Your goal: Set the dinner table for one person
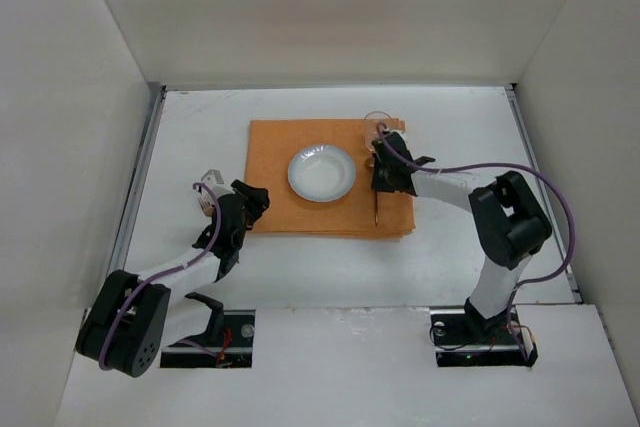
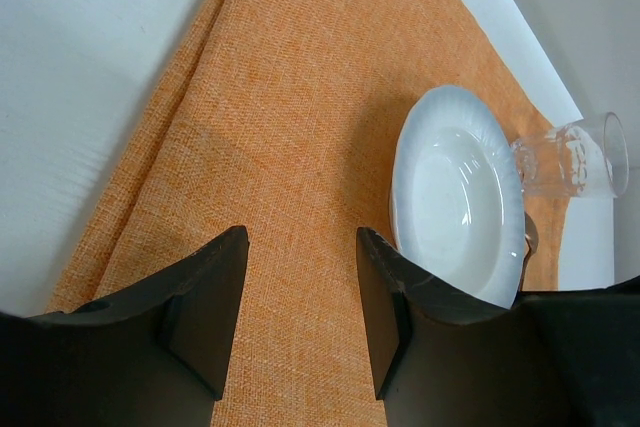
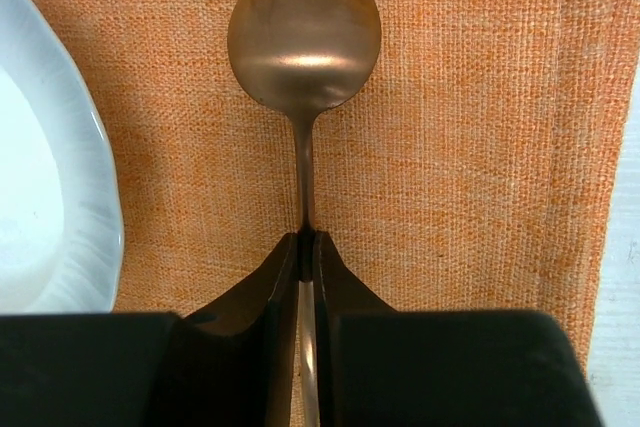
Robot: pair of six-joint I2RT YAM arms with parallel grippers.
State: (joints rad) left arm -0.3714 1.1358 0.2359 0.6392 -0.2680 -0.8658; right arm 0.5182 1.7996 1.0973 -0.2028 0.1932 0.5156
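Orange mat [image 1: 275,187]: 1 | plate [image 1: 321,172]: 1 | glass [image 1: 378,127]: 1 | spoon [image 3: 304,37]: 1, pinched by right gripper [image 3: 307,239] | left gripper [image 2: 300,242] part open, empty

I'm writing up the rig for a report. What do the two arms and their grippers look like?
The left arm and right arm have white links, bulky black joints and a looping purple cable. The left gripper and right gripper each have two black wedge-shaped fingers.
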